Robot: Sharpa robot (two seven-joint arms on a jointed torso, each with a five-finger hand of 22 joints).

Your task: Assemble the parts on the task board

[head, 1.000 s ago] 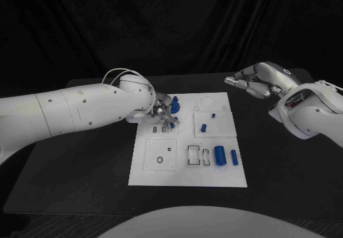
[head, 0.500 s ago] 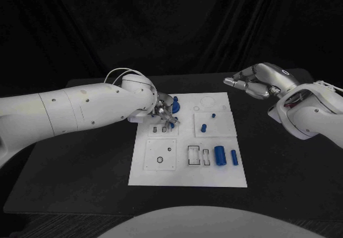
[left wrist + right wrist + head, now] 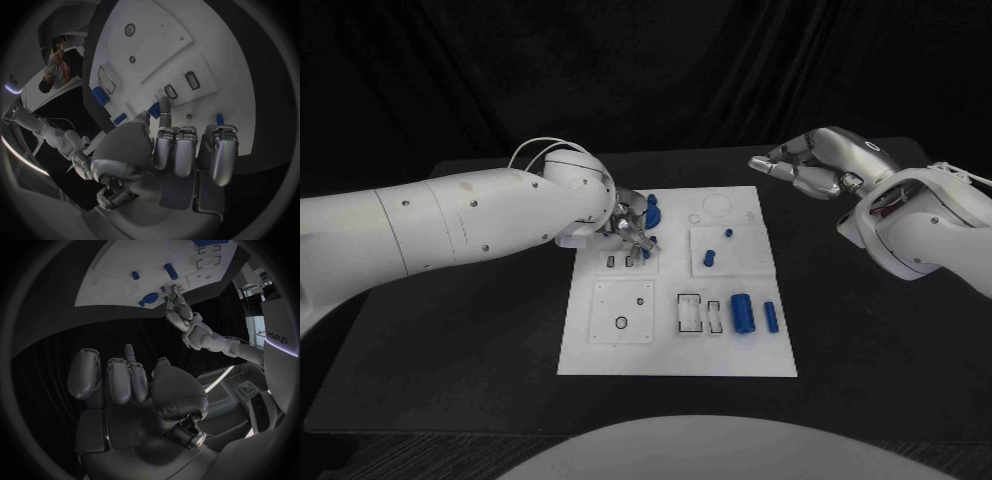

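The white task board (image 3: 678, 352) lies mid-table. My left hand (image 3: 629, 228) hovers low over its far left part and pinches a small blue part (image 3: 154, 110) between thumb and a finger, just by two small slots (image 3: 170, 91). A blue round part (image 3: 652, 212) sits right behind that hand. Two short blue pegs (image 3: 728, 234) (image 3: 710, 258) lie on the far right plate. A thick blue cylinder (image 3: 743, 312) and a thinner one (image 3: 773, 316) lie at the right edge. My right hand (image 3: 812, 165) hangs above the table's far right, its fingers curled with nothing in them.
A square plate with a small oval hole (image 3: 623, 311) and a pair of rectangular slots (image 3: 691, 312) take up the board's near half. Black table (image 3: 459, 330) surrounds the board on all sides; a dark curtain stands behind.
The left hand's fingers have held still over the small slots. The right hand has held still.
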